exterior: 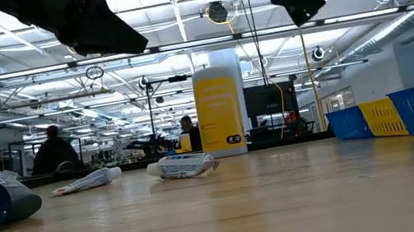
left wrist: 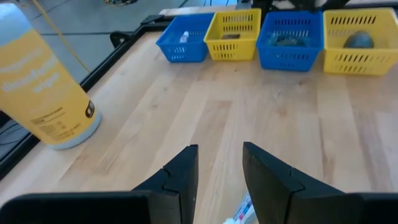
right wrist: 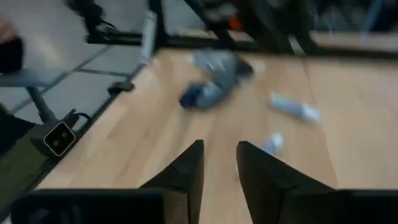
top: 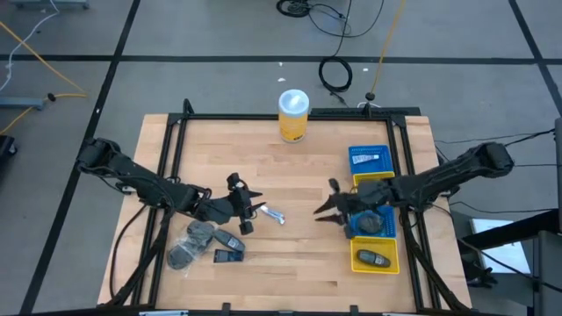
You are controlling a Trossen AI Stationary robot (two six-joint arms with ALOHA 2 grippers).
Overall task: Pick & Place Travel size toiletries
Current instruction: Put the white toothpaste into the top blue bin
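Several toiletries lie flat on the wooden table. A white-silver tube sits between the two grippers, and the low view shows two tubes. Two round grey jars and two dark oblong pieces lie near the left arm. My left gripper is open and empty, raised above a tube. My right gripper is open and empty, raised right of centre, facing the tubes and jars.
A tall yellow canister with a white lid stands at the far edge. A row of blue and yellow baskets runs along the right side, some holding items; the right arm crosses over them. Bare wood lies in the near middle.
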